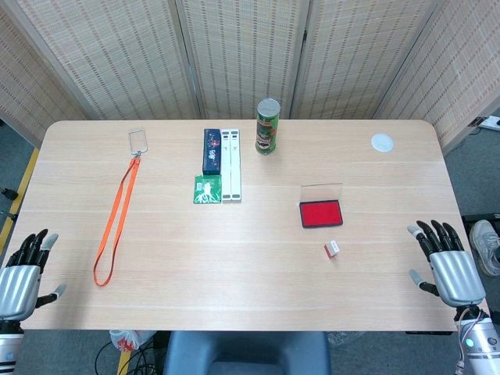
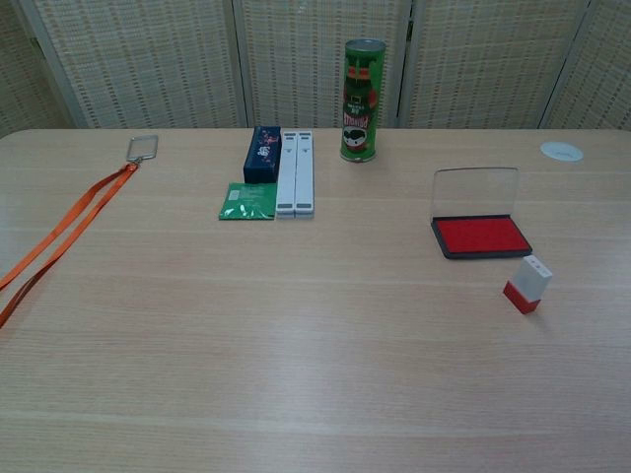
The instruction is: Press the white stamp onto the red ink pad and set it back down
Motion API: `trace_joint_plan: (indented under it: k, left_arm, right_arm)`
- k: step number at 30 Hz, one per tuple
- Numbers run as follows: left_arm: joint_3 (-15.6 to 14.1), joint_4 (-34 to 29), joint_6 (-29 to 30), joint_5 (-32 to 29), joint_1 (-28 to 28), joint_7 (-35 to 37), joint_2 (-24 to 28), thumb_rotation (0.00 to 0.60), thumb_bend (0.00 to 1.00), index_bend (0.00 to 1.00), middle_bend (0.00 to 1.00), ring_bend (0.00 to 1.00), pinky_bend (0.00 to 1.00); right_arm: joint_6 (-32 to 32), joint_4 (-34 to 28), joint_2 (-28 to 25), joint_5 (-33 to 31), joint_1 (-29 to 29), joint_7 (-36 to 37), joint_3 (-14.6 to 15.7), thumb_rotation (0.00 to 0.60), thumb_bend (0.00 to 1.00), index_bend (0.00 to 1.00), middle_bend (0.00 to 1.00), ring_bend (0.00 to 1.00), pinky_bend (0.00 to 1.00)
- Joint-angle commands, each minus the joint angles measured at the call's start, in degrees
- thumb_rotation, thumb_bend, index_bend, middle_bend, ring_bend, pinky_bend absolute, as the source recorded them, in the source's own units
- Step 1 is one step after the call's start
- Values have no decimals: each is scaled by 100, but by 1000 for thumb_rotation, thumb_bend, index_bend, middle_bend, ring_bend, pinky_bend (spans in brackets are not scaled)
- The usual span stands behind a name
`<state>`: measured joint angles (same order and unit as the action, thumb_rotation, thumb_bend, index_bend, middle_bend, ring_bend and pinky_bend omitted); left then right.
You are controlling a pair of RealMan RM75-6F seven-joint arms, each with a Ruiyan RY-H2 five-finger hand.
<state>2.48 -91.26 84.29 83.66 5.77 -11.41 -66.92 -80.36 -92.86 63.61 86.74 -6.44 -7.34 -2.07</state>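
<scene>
The left hand [image 1: 23,273] rests at the near left edge, fingers spread and holding nothing. Right of centre lies the open red ink pad [image 1: 321,212], with the white stamp [image 1: 332,248] just near of it: small, probably light, rigid and tippy, best pinched by its white sides. The right hand [image 1: 447,264] is likewise spread and unladen. The wooden surface [image 1: 234,258] looks smooth, backed by woven screens [image 1: 234,47].

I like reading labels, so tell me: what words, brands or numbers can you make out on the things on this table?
None reads clearly.
Green can: a printed label, lettering too blurred to read.
Dark blue box: a coloured design, too small.
Green packet: a white mark, too small.
White stamp, red ink pad, white bars: no text visible.
</scene>
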Motion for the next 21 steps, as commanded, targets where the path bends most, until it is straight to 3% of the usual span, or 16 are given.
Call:
trace_joint_plan:
  k: [1,14,18,21]
  left_arm:
    - [-13,1,-5,0,-3,-35,-24,600,200,20,55,49,256]
    - [-3,-7,-34,136,65,216,74,600,200,20,56,49,256]
    - [82,12,-63,-36,63,361,128,600,200,20,56,49,256]
    - [81,-3,-43,-33,56,342,117,600,200,20,55,49,256]
  right_arm:
    - [-35,-7,2,38,11,-2,18,600,249,105,74,0,0]
    - [520,-27,-86,264,-268,330,205,600,249,105,59,0,0]
    - [1033,-12,-87,621,-777,391,165,600,250,105,46,0,0]
    - [1597,-171,-206,400,-1136,47,29,600,252,138,32,0,0]
